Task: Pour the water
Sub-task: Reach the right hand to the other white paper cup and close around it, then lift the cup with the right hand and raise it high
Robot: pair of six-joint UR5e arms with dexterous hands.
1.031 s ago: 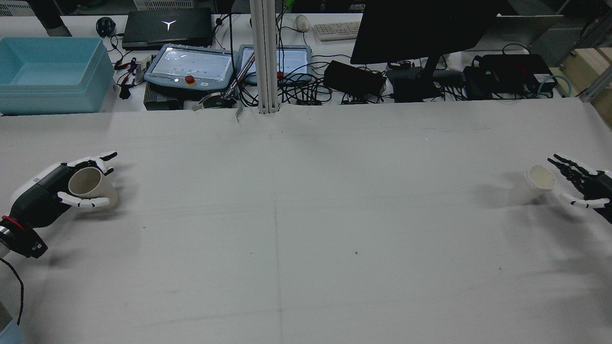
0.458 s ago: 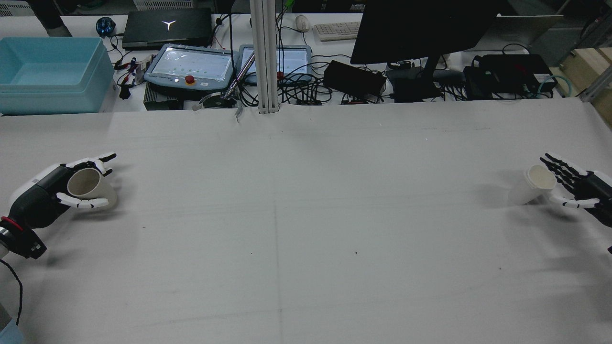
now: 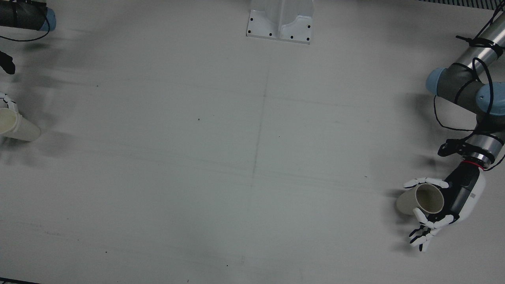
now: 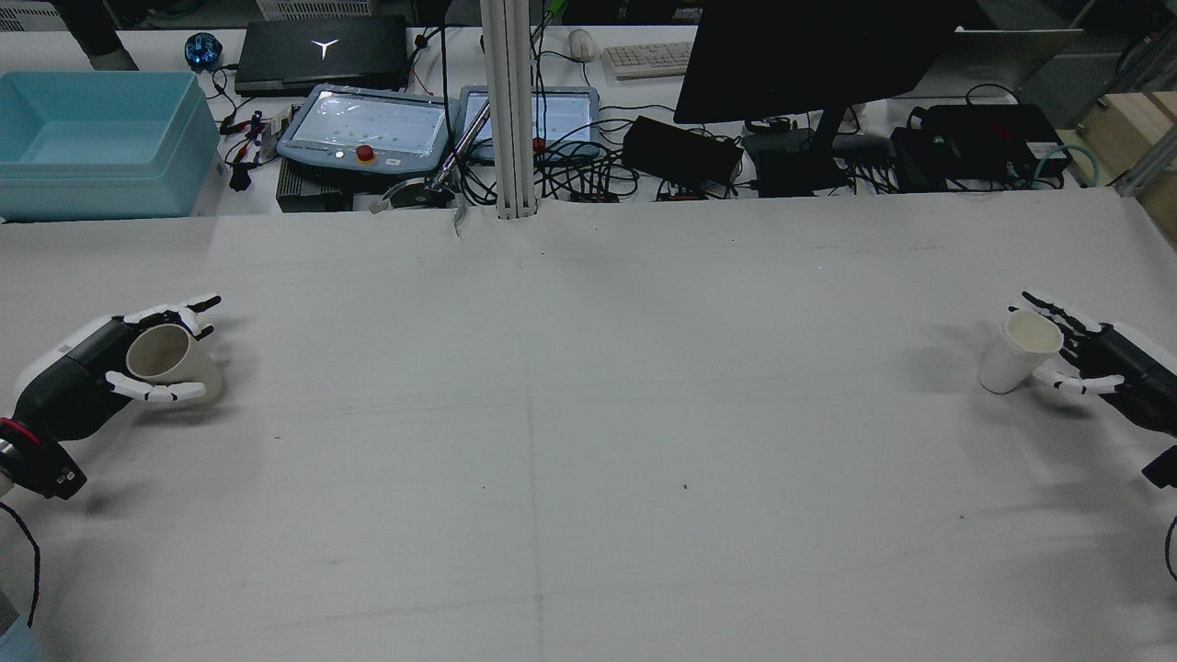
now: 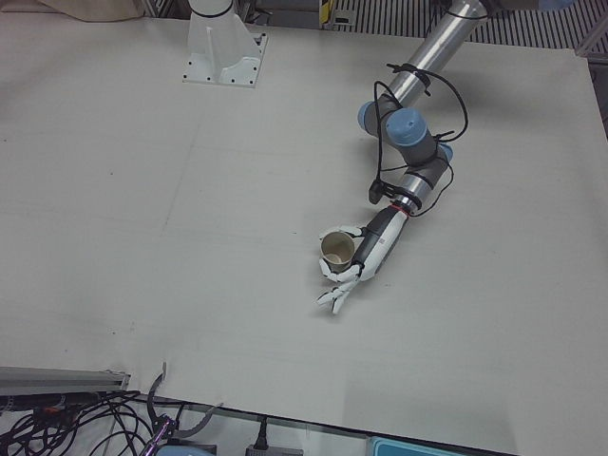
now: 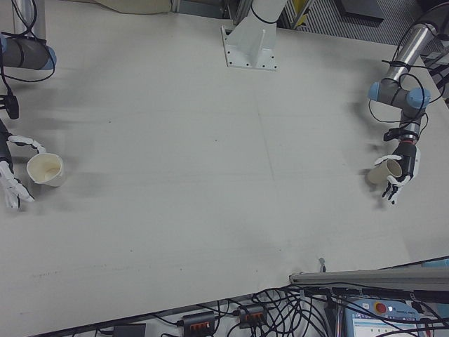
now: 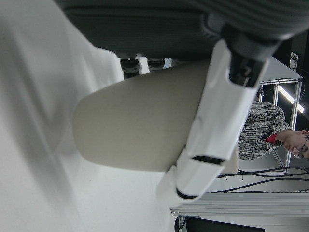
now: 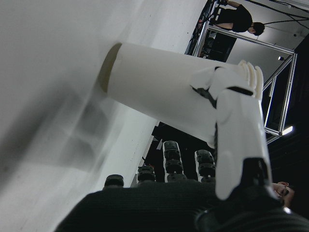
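**Paper cups at both ends of the table, a robot hand around each**

White cloth covers the table (image 4: 588, 414), and the two cups stand far apart at its opposite ends. On the robot's left, the beige cup (image 4: 170, 360) sits tilted inside the left hand (image 4: 110, 372), its mouth turned up toward the rear camera; fingers (image 4: 156, 393) curl along its near side and others reach past its far rim. The left hand view shows a white finger (image 7: 217, 121) lying across the cup's wall (image 7: 140, 125), so the hand appears to be gripping it, though whether the cup's base touches the cloth cannot be made out. The front view shows the same cup (image 3: 420, 198) cradled against the palm (image 3: 453, 201).

On the right, the white cup (image 4: 1016, 351) leans with the right hand (image 4: 1094, 363) still open around it, dark fingers behind the rim and a white-tipped one in front. The right hand view shows a finger (image 8: 231, 106) across the cup's side (image 8: 159, 92), its base meeting the cloth. In the front view this cup (image 3: 17, 126) lies at the frame's edge, and the hand there is almost wholly cut off. The right-front view shows it (image 6: 45, 169) between spread fingers (image 6: 12, 189).

No view shows whether either cup holds water. Behind the table, a blue bin (image 4: 101, 142), pendants and a monitor (image 4: 809, 55) crowd the bench.
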